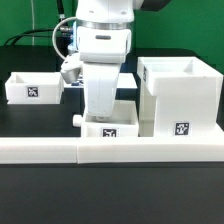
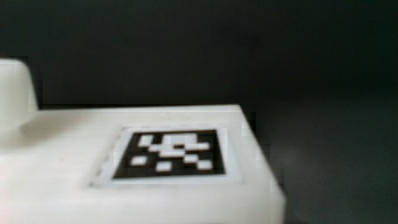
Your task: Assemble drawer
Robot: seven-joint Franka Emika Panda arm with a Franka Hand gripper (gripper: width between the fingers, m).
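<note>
At centre, gripper [image 1: 104, 116] is held low over one small tray [image 1: 108, 128]; jaw state can't be told. At the exterior view's right stands housing [image 1: 180, 95], 2nd tray [image 1: 30, 88] at left. Pick-up judged in hand; next, small tray must be gripped & aligned w/ housing.

White open-topped housing [image 1: 180, 95]; one tray [image 1: 108, 130] just beside it, seemingly; other tray [image 1: 30, 90] well apart.

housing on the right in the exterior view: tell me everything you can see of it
The housing is a white cube-like box, smooth plastic by the look, with thick walls and an open top over a hollow inside. A black-and-white square tag sits low on its facing side. It stands upright on the dark table at the exterior view's right, just behind the border bar and close beside the middle tray. Whether they touch is unclear.
</note>
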